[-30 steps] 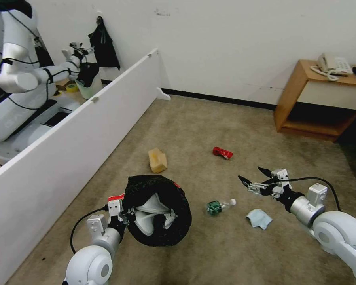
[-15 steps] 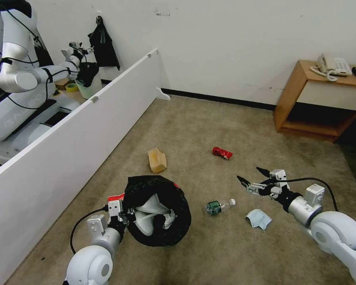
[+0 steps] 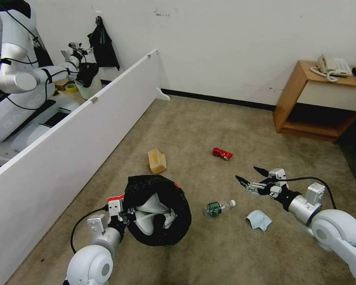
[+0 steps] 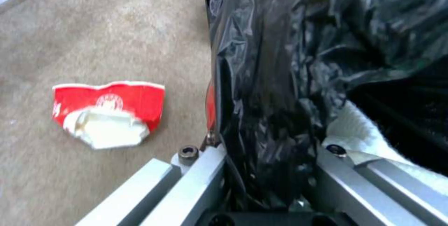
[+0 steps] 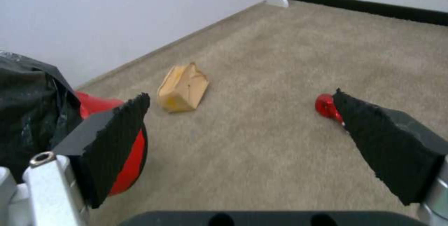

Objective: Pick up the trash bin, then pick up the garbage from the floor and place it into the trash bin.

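Trash bin [image 3: 158, 209]: one, red body under a crinkled glossy black liner, white items inside; tilted, rim clamped in the left hand [image 3: 127, 217].
Right hand [image 3: 250, 179]: fingers spread wide, holding nothing, above the carpet.
Bottle [image 3: 219, 206]: one, clear with green label, lying between the two hands.
Blue cloth [image 3: 259, 219]: one, crumpled, just below the right hand.
Red can [image 3: 222, 153]: one, beyond the right hand.
Paper bag [image 3: 157, 160]: one, tan, beyond the bin.
Paper cup [image 4: 108, 112]: one, red-white, flattened, beside the left hand.
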Robot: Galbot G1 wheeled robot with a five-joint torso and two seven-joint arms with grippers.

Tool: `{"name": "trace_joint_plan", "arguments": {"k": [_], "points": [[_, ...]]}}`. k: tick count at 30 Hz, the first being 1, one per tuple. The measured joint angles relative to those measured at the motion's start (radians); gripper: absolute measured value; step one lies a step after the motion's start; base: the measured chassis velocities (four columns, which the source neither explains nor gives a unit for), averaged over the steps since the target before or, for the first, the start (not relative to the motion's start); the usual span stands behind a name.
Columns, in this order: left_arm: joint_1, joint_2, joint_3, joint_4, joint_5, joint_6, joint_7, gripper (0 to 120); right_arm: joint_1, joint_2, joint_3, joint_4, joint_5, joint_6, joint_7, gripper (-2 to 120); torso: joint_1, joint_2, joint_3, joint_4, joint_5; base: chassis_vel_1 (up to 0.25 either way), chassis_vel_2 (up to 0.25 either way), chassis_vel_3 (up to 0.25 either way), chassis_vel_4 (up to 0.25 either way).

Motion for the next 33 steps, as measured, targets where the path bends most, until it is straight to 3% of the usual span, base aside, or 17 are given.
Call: {"name": "trace_joint_plan", "arguments": {"k": [15, 24, 33], "points": [[0.001, 0.003, -0.002, -0.002, 0.001, 0.001, 0.000, 0, 0.000, 0.004, -0.004, 0.008, -0.002, -0.003, 0.026, 100, 0.000, 0.000, 0.001, 0.0005, 0.0001, -0.205, 0.204, 0.207, -0.195], [0.002, 0.005, -0.002, -0.002, 0.001, 0.003, 0.000, 0, 0.001, 0.001, -0.003, 0.006, -0.002, 0.003, 0.026, 100, 0.000, 0.000, 0.000, -0.0004, 0.0000, 0.002, -0.008, -0.016, 0.013], [0.002, 0.008, -0.001, -0.002, 0.001, 0.005, 0.001, 0, 0.004, -0.002, -0.004, 0.005, -0.002, 0.004, 0.025, 100, 0.000, 0.000, 0.000, 0.0002, 0.0000, 0.000, 0.000, 0.000, 0.000]]}}
